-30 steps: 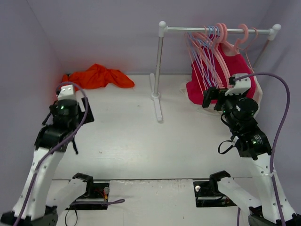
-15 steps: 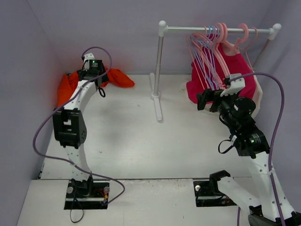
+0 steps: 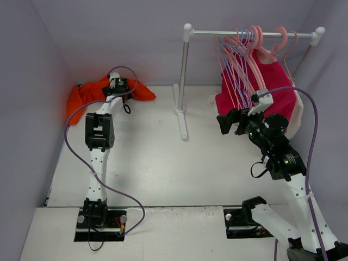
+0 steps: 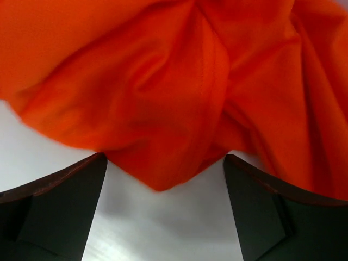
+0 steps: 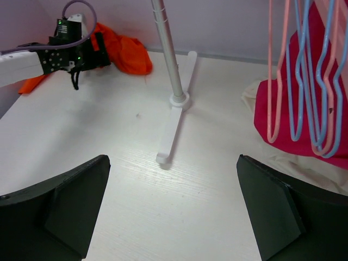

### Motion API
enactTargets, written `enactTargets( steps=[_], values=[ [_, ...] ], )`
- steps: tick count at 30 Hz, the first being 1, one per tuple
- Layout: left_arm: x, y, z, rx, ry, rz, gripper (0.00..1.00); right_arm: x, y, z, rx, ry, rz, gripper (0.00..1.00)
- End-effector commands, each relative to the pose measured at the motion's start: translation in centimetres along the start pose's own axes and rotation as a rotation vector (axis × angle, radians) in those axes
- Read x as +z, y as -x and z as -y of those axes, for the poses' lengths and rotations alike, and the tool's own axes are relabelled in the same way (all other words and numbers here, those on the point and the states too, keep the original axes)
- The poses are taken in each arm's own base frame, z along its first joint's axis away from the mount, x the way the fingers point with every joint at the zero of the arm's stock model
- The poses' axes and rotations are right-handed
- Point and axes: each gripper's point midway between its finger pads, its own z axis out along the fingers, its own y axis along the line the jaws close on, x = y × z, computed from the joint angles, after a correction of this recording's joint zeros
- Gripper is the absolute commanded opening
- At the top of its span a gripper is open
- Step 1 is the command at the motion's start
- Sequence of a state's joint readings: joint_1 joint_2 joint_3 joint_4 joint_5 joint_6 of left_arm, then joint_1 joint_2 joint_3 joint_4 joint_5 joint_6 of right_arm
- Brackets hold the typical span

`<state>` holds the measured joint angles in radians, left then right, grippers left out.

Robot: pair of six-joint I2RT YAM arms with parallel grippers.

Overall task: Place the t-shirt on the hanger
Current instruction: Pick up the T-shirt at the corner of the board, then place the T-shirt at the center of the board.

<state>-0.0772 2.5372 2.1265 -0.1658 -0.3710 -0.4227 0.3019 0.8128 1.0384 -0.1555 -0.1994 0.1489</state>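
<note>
**Left claw open over the orange heap, hangers well apart on the rail**

My left gripper [image 4: 164, 182] stands wide open with nothing clamped. On the wrist camera its two dark fingers [image 4: 65, 206] frame a pointed fold of the t-shirt [image 4: 179, 81], which dips down between them over the white table [image 4: 163, 228]. I cannot tell whether the fingers touch the cloth.

From above, the left gripper [image 3: 119, 86] sits at the far end of the outstretched arm, on top of the t-shirt [image 3: 79, 99]. The shirt lies crumpled in the far left corner against the back wall. Its long axis runs left to right along that wall, one end drooping down the left side and the other end tapering to a point toward the rack post [image 3: 184, 70]. Which end is the neck I cannot say; the folds show me no label or lettering that can be read.

My right gripper [image 3: 227, 123] is also fully open and empty. It hangs above the table just left of the hanging clothes, facing the middle of the table. Its camera looks past the rack's foot [image 5: 173, 128] to the t-shirt [image 5: 126, 54] beyond.

The hanger [image 3: 256, 42], pale pink, hangs by its hook from the rail [image 3: 217, 33] at the far right among others like it. It is beside the lavender hangers [image 5: 298, 81] and in front of a magenta shirt [image 3: 283, 95], well apart from the t-shirt.
</note>
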Motion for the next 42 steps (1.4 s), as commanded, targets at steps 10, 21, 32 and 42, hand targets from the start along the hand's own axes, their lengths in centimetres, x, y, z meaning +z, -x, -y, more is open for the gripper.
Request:
enactTargets(
  steps=[10,21,32,42],
  values=[
    [-4.2,13.1,3.5,-0.042,-0.168,0.311,0.0,-0.2,1.7,-1.8,0.033,0.085,0.066,1.0],
    [-32.8,25.7,1.6,0.102,-0.335,0.524,0.0,3.7,2.9,-4.7,-0.045,0.227,-0.002,1.0],
    [-45.5,17.2,-1.9,0.024,-0.632,0.411,0.0,4.5,0.7,-10.6,-0.111,0.342,-0.058,1.0],
    [-40.3,-4.7,-3.7,-0.072,-0.684,-0.02,0.0,4.3,-5.3,-10.2,-0.084,0.304,-0.176,1.0]
  ],
)
